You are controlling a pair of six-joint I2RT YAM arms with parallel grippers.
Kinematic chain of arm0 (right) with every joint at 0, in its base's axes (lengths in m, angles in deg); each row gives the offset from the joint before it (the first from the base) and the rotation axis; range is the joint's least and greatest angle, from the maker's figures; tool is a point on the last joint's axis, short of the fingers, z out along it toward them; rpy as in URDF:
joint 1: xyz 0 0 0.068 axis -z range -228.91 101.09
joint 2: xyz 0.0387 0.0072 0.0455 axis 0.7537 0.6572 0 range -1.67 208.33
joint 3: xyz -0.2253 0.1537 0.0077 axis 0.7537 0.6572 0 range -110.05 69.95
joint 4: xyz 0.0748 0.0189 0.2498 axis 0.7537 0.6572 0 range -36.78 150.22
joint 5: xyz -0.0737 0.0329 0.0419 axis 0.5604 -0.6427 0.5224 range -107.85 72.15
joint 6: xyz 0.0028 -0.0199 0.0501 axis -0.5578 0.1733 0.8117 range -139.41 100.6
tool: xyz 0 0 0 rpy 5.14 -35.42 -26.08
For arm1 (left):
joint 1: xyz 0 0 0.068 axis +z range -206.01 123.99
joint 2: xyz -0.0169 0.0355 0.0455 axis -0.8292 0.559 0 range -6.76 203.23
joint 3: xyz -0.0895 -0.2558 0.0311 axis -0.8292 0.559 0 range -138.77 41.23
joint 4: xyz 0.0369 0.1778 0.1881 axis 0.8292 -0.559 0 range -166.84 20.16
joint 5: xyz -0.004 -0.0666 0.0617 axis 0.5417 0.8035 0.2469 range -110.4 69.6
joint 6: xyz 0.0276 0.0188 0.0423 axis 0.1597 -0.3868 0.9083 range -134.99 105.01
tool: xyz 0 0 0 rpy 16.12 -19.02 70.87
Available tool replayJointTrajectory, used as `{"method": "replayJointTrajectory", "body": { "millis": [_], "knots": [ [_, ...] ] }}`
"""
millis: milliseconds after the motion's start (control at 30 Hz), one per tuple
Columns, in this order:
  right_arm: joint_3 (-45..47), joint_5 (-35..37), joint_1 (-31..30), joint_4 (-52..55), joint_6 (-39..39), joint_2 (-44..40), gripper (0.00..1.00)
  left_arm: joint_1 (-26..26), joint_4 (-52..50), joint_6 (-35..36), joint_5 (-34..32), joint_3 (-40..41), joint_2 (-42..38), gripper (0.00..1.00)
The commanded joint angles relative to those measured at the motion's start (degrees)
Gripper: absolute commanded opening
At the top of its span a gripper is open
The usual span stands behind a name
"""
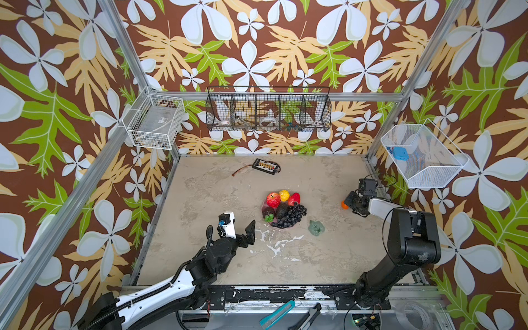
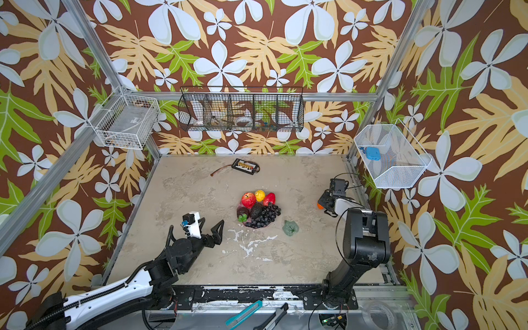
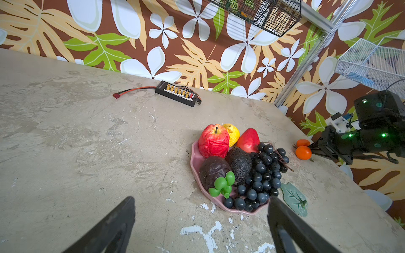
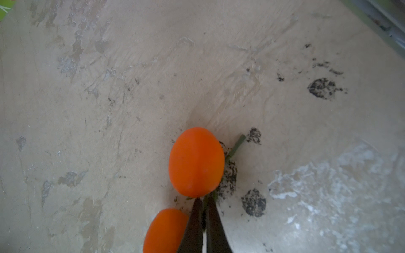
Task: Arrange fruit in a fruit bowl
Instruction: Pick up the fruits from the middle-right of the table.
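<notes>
The pink fruit bowl [image 3: 195, 153] sits mid-table holding a red apple [image 1: 273, 199], yellow pear [image 1: 284, 195], red strawberry [image 1: 294, 198], dark avocado [image 1: 281, 211], dark purple fruit [image 1: 268, 212] and black grape bunch [image 1: 291, 217]. Two small oranges [image 4: 196, 162] [image 4: 164, 232], joined by a green stem, lie on the table near the right wall, also seen as one orange [image 1: 345, 205] in a top view. My right gripper [image 4: 203, 200] is low at them, shut on the stem. My left gripper [image 3: 200, 199] hovers open just left of the bowl, holding nothing.
A flat grey-green leaf [image 1: 316, 228] lies right of the bowl. A black connector board [image 1: 265, 166] with a red lead lies near the back wall. Wire baskets hang on the left wall [image 1: 155, 125], back wall [image 1: 268, 110] and right wall [image 1: 423, 155].
</notes>
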Motion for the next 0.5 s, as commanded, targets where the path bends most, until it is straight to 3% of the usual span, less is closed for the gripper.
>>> {"method": "replayJointTrajectory", "body": {
  "millis": [0,200,467],
  "knots": [
    [0.38,1.24,0.01,-0.11,-0.1,-0.87,0.01,0.07,1.28,-0.38,-0.14,-0.04,0.04,0.95],
    [1.18,2.63,-1.23,0.94,-1.04,-4.37,0.0,0.17,1.11,-0.2,-0.62,-0.04,-0.04,0.95],
    [-2.08,8.13,-13.07,7.9,-6.66,-13.27,0.0,0.07,0.71,0.41,-2.22,-0.13,-0.13,0.95]
  ]
}}
